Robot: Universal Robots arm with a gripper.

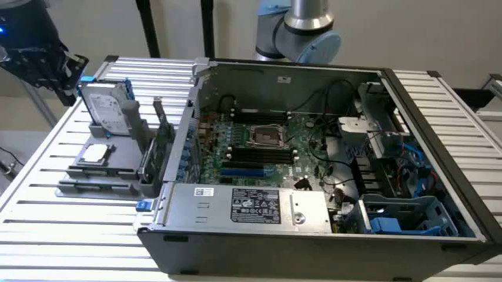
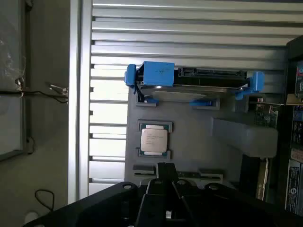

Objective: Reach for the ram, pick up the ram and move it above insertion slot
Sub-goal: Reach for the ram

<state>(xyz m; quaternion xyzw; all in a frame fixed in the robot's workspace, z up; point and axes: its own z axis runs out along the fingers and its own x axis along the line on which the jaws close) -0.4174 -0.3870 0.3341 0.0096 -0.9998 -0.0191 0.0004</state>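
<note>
My gripper (image 1: pixel 46 70) hangs high over the far corner of the slatted table, at the exterior view's left, and holds nothing. In the wrist view its fingertips (image 2: pixel 165 169) are pressed together, shut, above the grey parts holder (image 2: pixel 199 137). The ram (image 1: pixel 149 164) looks like a thin green board standing on edge in that holder (image 1: pixel 94 173), beside the computer case. From the wrist it is an edge-on strip (image 2: pixel 261 182), running across the view just behind my fingertips. The dark memory slots (image 1: pixel 255 155) lie on the motherboard inside the open case.
The holder also carries a silver hard drive in a blue caddy (image 1: pixel 106 106) (image 2: pixel 189 82), a processor chip (image 1: pixel 96 154) (image 2: pixel 154 140) and a broader green card (image 1: pixel 166 138). The open case (image 1: pixel 314 235) has tall walls, cables and a power supply (image 1: pixel 251 205).
</note>
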